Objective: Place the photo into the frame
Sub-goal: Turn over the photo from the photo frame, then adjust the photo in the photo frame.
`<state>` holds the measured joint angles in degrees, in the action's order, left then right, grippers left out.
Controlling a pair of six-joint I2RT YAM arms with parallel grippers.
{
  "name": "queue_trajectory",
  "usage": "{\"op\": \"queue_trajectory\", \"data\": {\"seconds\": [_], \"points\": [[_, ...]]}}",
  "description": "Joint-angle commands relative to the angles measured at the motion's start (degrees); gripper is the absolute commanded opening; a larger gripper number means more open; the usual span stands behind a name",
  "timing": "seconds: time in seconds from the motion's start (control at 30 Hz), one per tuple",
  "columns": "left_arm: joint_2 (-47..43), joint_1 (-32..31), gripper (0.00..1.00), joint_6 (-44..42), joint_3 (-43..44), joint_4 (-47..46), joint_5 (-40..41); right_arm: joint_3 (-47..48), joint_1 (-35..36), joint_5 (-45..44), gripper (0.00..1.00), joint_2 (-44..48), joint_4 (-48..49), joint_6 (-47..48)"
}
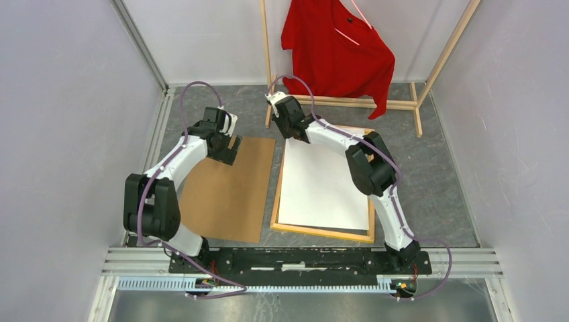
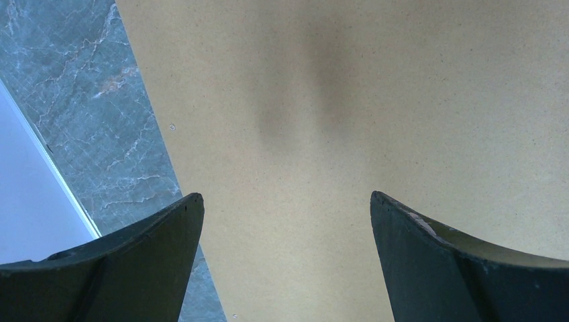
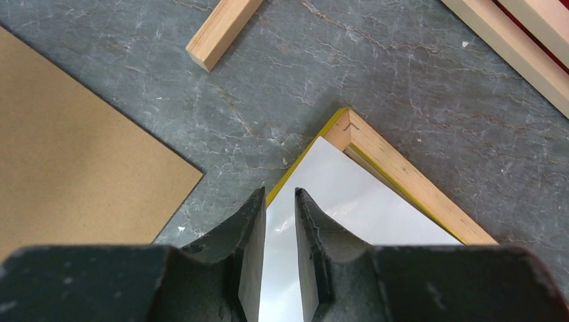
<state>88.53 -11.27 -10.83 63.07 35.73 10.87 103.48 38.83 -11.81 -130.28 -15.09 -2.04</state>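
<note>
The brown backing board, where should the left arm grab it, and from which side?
Probably its far left edge, coming in from the left. The backing board lies flat and thin on the table, so only an edge offers a pinch. The open left gripper hangs over that end, and the right edge sits close to the frame.

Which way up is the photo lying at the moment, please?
Face down: the photo shows only its plain white reverse, lying flat over the frame.
</note>
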Motion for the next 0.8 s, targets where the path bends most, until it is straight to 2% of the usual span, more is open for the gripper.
{"op": "queue_trajectory", "data": {"seconds": [0.0,0.2,0.77], "points": [[0.02,0.19,1.00,-0.50,-0.71,-1.38,0.65,3.68,-0.09,-2.25,0.28,-1.21,2.67,1.02],[-0.03,0.19,1.00,-0.51,-0.92,-1.52,0.49,3.66,-0.04,-4.85,0.26,-2.08,3.67,1.58],[-1.19,0.19,1.00,-0.73,-2.59,-2.58,2.49,3.96,-0.35,-4.68,0.24,-3.51,4.31,1.43]]}}
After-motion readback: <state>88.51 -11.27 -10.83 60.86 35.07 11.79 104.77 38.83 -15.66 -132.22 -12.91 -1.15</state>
